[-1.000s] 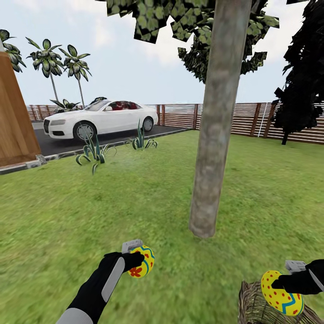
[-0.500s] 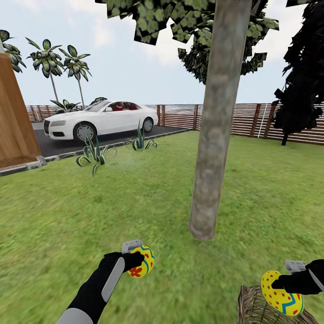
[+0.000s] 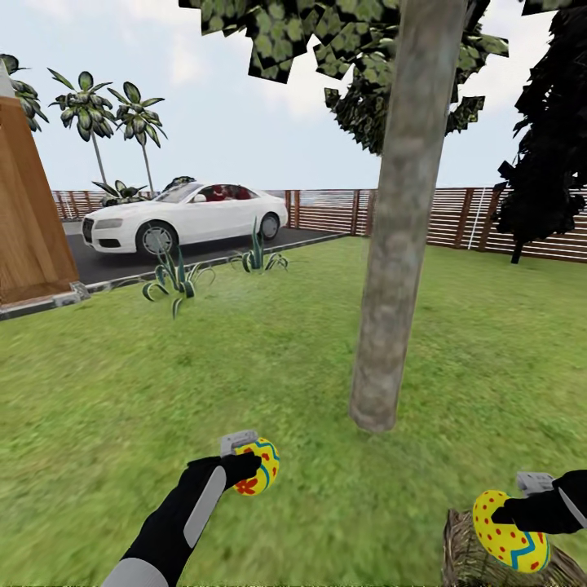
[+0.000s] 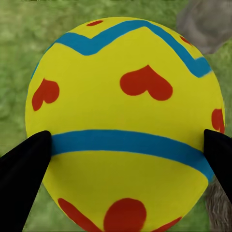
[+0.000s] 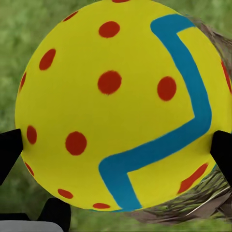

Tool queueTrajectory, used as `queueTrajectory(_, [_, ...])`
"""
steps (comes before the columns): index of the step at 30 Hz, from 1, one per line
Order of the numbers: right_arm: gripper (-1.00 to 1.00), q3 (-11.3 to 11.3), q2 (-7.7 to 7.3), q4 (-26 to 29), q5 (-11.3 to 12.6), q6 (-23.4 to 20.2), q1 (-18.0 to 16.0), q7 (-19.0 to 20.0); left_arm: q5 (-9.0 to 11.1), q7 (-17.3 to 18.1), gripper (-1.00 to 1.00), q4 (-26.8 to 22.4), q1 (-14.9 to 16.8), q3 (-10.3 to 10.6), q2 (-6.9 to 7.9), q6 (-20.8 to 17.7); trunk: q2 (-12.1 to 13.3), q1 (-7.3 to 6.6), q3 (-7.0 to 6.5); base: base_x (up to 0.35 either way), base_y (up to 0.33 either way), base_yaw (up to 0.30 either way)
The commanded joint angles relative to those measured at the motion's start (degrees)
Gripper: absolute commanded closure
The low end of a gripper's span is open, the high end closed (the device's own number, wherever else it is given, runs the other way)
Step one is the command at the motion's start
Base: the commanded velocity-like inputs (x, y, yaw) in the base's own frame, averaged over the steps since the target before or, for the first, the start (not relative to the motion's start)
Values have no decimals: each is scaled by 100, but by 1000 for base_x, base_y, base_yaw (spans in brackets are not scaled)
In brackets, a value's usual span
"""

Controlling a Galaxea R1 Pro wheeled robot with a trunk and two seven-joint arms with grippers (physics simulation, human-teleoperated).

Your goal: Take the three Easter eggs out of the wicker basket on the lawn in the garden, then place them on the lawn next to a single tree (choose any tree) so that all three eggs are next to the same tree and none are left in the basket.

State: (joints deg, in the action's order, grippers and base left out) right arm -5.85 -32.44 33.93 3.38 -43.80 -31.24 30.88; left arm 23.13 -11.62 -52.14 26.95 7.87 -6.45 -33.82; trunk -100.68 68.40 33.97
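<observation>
Since both go beside the grey-brown straight tree trunk (image 3: 397,244), my left fingers (image 4: 21,166) pinch the yellow heart-painted egg (image 3: 256,466) near it, right fingers (image 5: 9,150) pinch the yellow red-dotted egg (image 3: 509,531) above the brown wicker basket (image 3: 473,562).

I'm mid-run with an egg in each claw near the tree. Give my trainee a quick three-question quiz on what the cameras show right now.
1. True or false: the left claw is shut on an egg with red hearts.
2. The dotted egg in the right claw hangs over which thing? A) the white car B) the wicker basket C) the fence
3. Fill in: the grey-brown trunk rises from the ____.

Key
1. True; both black fingers press its sides.
2. B; the wicker basket sits just beneath it.
3. Lawn.
</observation>
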Motion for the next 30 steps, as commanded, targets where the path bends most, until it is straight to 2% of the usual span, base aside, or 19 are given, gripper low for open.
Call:
queueTrajectory(1, [100, -31, -8, 8, 32, -32, -5, -8, 60, -51, 100, -7, 3, 13, 3, -12, -4, -1, 6, -93, 326, 0])
queueTrajectory(30, [100, -37, -8, 8, 31, -32, -5, -7, 60, -43, 100, -16, 3, 39, 10, -2, -4, -1, 6, -6, 338, 0])
